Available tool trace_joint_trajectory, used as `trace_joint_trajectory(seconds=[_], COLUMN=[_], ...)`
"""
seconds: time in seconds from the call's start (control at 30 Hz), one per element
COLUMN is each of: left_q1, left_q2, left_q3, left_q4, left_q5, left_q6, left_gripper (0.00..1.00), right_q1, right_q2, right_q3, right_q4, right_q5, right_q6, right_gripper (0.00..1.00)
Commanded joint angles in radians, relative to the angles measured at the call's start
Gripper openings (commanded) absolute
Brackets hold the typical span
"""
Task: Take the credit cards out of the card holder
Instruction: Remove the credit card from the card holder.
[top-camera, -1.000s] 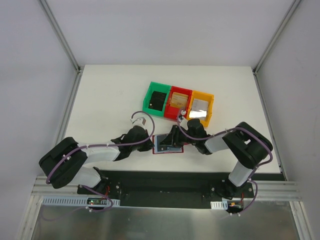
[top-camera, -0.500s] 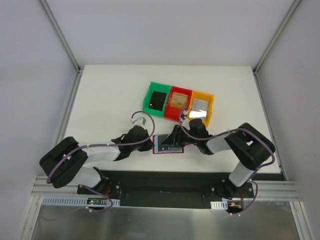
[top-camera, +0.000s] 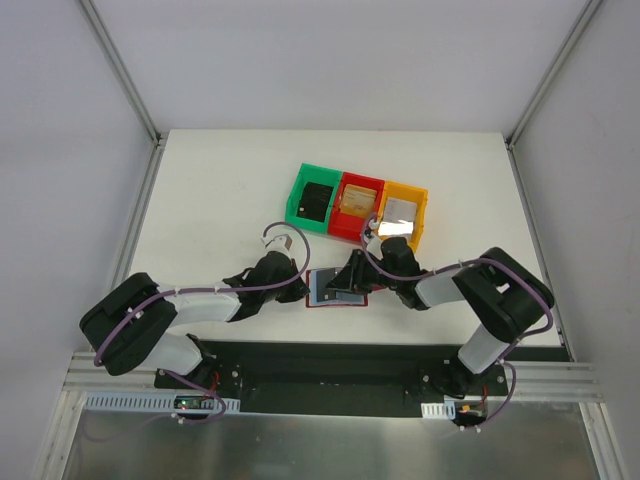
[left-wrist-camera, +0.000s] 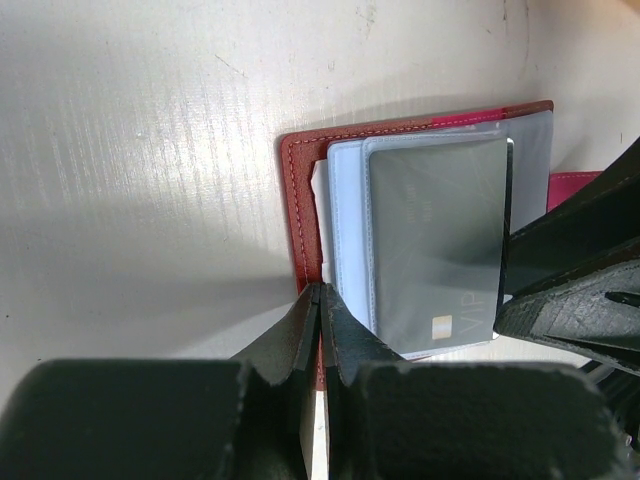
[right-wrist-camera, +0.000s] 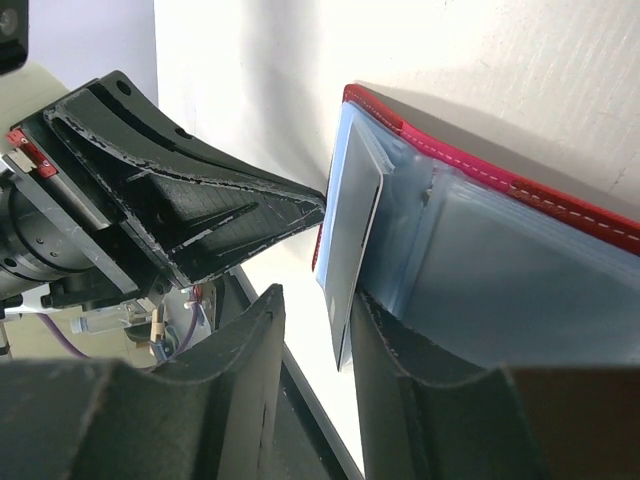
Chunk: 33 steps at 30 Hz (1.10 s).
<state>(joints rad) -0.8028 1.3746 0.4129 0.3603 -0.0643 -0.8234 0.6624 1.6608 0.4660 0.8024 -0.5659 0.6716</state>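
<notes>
Gaping, stitched red card holder bares glossy grey rectangular credit card.

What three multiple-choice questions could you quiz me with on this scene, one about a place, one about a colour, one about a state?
1. The black card lies in:
A. the card holder
B. the green bin
C. the left gripper

2. The card holder's cover is:
A. black
B. yellow
C. red

3. The left gripper is:
A. shut
B. wide open
C. out of view

Answers:
1. B, the top view shows the card lying inside that bin.
2. C, a red stitched border shows in the left wrist view.
3. A, its jaws meet with no gap by the holder's edge.
</notes>
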Motion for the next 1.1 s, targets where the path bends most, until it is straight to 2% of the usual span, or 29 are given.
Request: trace_joint_trajectory(seconds=[0.0,0.3,1.07], left_q1=[0.008,0.008,0.007], left_q2=[0.032,0.046,0.093], left_q3=[-0.013,0.000,0.020], left_q4=[-0.072,-0.008,0.094], left_q5=[-0.026,0.052,0.155], left_q6=[0.001,0.035,0.046], left_gripper=[0.00,0.00,0.00], right_q1=[-0.012,-0.010,0.003], right_q2=[-0.055,-0.029,0.042], right_q3=[-0.003,0.025,0.066], right_q4=[0.035,0.037,0.060], right_q5=[-0.019,-0.043,-0.061], right_q6=[-0.012,-0.009,0.008], right_gripper=[0.35,0.41,0.41])
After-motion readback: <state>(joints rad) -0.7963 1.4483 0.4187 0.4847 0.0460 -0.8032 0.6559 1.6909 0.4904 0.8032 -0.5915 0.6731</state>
